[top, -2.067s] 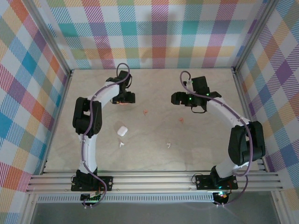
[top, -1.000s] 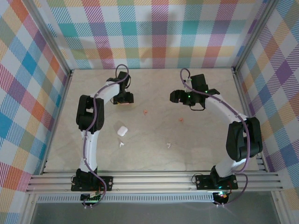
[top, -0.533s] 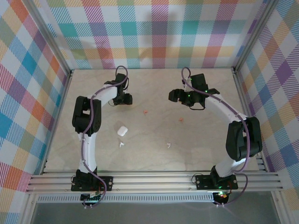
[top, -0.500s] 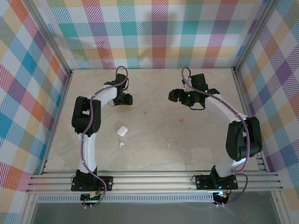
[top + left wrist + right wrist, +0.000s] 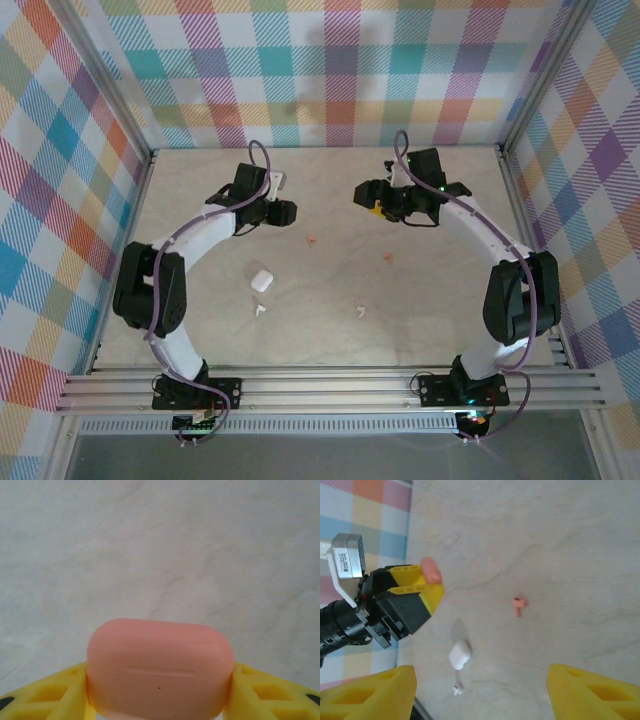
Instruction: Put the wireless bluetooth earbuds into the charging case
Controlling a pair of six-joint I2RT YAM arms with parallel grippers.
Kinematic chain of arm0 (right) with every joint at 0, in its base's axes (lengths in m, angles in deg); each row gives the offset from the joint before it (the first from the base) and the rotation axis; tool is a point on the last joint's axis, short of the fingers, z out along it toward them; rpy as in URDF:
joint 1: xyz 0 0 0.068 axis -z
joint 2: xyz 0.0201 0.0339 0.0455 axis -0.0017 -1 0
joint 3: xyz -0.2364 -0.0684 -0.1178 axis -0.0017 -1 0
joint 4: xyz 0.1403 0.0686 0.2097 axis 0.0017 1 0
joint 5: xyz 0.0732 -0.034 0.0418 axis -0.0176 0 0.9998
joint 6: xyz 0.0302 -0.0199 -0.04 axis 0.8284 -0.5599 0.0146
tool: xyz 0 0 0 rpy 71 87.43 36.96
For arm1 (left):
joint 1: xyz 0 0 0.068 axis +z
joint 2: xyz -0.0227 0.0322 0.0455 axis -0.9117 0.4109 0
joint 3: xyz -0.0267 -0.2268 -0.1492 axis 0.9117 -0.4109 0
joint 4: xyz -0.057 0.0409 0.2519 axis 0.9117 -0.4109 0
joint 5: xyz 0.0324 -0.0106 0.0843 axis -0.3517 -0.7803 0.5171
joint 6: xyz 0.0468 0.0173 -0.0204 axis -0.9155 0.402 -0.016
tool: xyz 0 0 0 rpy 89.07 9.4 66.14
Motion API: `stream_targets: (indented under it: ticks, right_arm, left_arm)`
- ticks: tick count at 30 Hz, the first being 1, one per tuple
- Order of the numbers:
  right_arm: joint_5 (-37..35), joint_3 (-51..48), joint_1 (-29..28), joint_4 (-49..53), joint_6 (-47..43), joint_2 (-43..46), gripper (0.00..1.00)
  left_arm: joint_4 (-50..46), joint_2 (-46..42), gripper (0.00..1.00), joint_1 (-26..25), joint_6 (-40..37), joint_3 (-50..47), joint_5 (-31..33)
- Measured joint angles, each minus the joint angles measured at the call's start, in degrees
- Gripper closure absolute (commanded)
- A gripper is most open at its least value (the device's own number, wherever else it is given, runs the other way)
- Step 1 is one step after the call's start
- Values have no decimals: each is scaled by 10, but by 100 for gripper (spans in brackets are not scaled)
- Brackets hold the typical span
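The left gripper sits upper left of centre in the top view, over the far part of the table. The left wrist view shows what it pinches: a salmon-pink pebble-shaped plastic charging case, clamped at both ends by the yellow plastic fingers. Its long axis runs left to right along the bottom of that frame, and a short straight groove on its face runs the same way.

Below the gripper in the top view lies a white pebble-shaped plastic charging case, closed and slightly tilted, with a tiny white plastic earbud just beneath it. To the right, a tiny salmon-pink plastic earbud lies near the centre, then a second white earbud lower down, then a second salmon-pink earbud. All four lie loose on the table, outside both cases. From above they are too small to tell which way they point. The right wrist view shows one pink bud with its head up and its stem towards the bottom of the frame.

The right gripper is upper right of centre, facing the left one. In its wrist view its own yellow fingers sit at the bottom corners, spread wide with nothing between them.

The pale marbled tabletop is enclosed by bright plaid cloth walls, with aluminium rails along the bottom.
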Motion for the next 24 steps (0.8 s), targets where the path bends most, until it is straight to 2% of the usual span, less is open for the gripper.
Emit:
stream_targets:
  ticks: [12, 24]
  right_arm:
    - [81, 49, -31, 39, -1, -26, 31]
    - [101, 52, -57, 76, -25, -26, 30]
  left_arm:
    - [45, -132, 70, -141, -38, -66, 14]
    - [44, -150, 69, -170, -61, -64, 50]
